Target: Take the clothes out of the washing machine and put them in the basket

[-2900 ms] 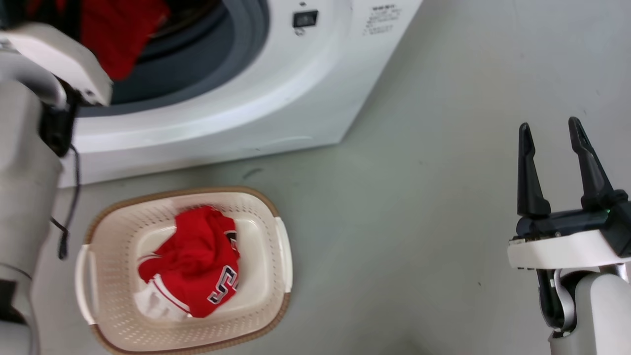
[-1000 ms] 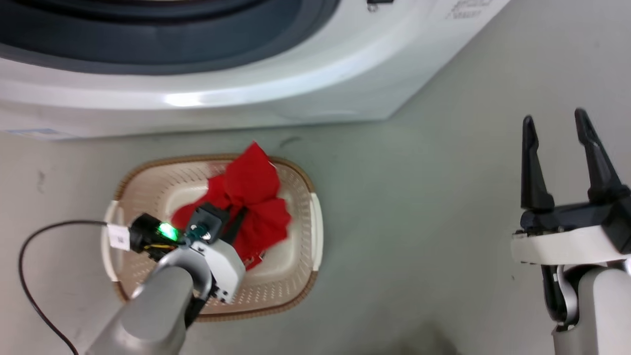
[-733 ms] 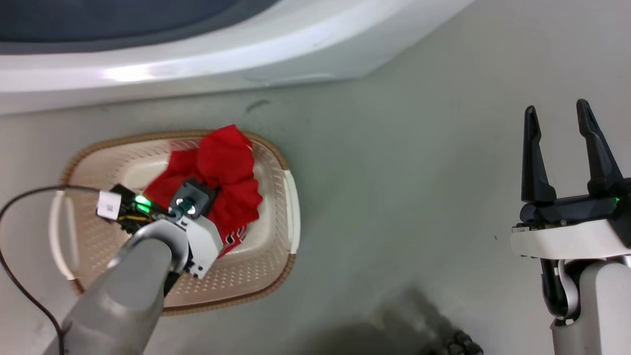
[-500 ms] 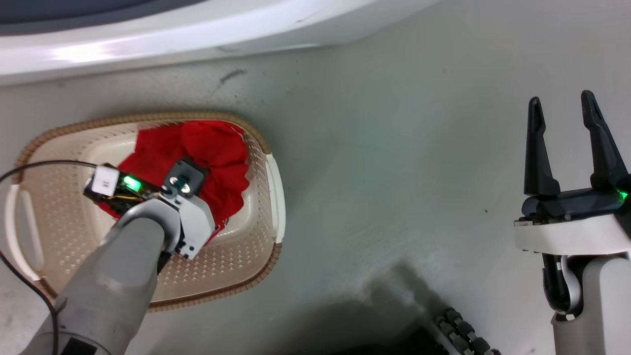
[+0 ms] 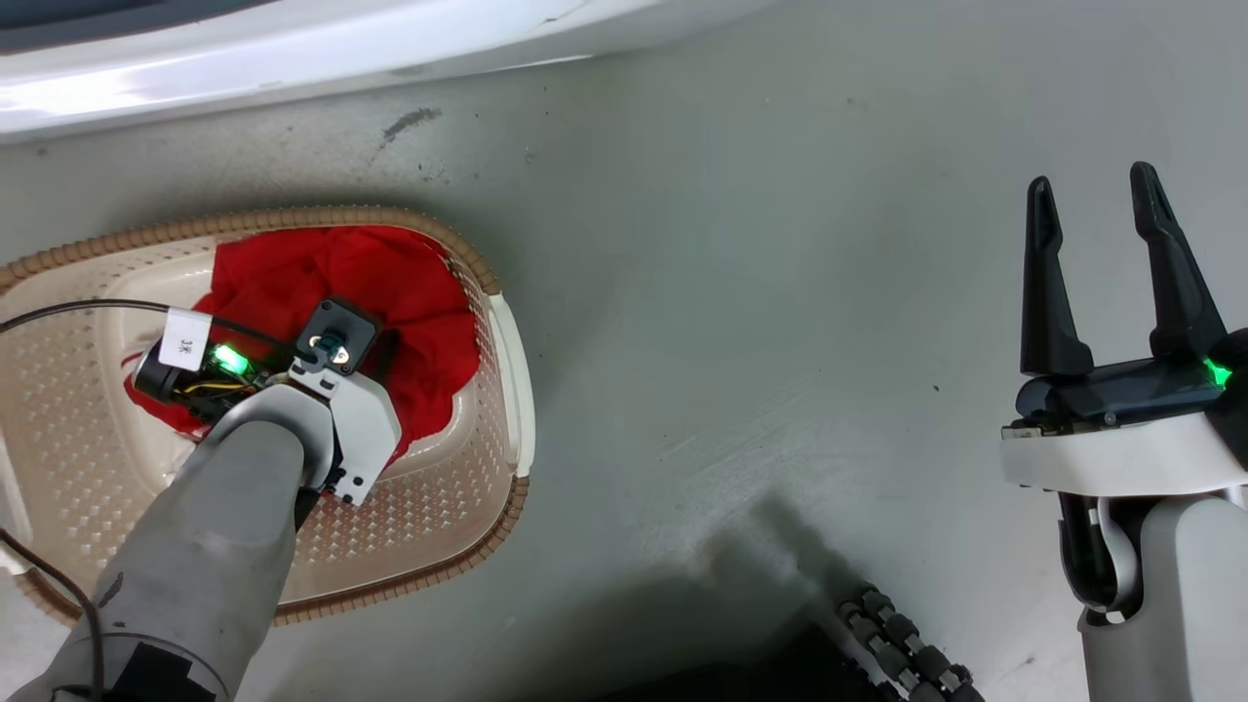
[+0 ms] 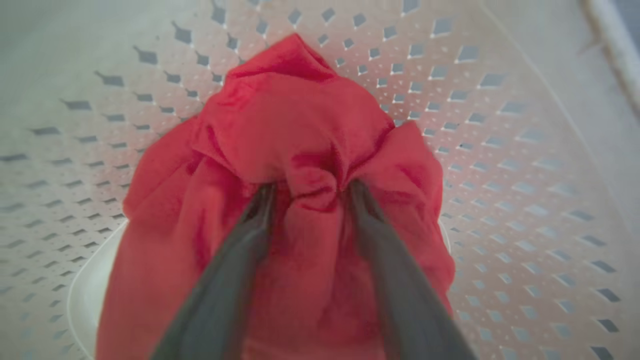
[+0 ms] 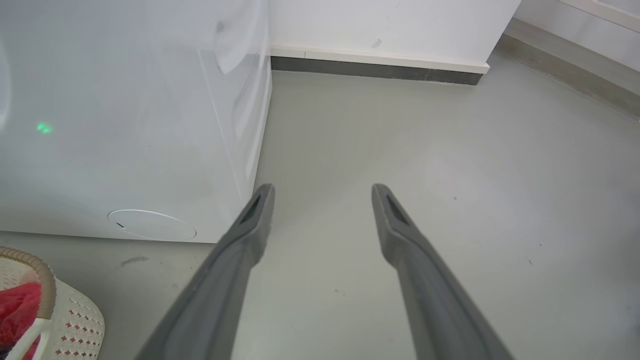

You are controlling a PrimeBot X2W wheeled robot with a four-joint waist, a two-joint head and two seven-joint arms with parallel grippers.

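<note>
The red clothes (image 5: 390, 283) lie heaped in the cream basket (image 5: 487, 283) on the floor, below the white washing machine (image 5: 292, 58). My left arm reaches down into the basket. In the left wrist view my left gripper (image 6: 311, 190) stands open with its tips pressed into the red clothes (image 6: 290, 125), a bunch of fabric between the fingers, and the basket wall (image 6: 500, 150) behind. My right gripper (image 5: 1090, 200) is open and empty over bare floor at the right. The right wrist view shows the right gripper (image 7: 322, 192), the washing machine's side (image 7: 125, 125) and the basket's corner (image 7: 30, 260).
A black cable (image 5: 78, 307) runs from my left wrist across the basket. A dark ribbed part of my base (image 5: 897, 643) shows at the bottom edge. Grey floor stretches between basket and right arm, with a wall skirting (image 7: 375, 70) beyond.
The head camera has tilted down, so the washer slid up the picture. My left arm carried a red garment from the drum down into the basket. The right gripper stayed open but moved lower.
</note>
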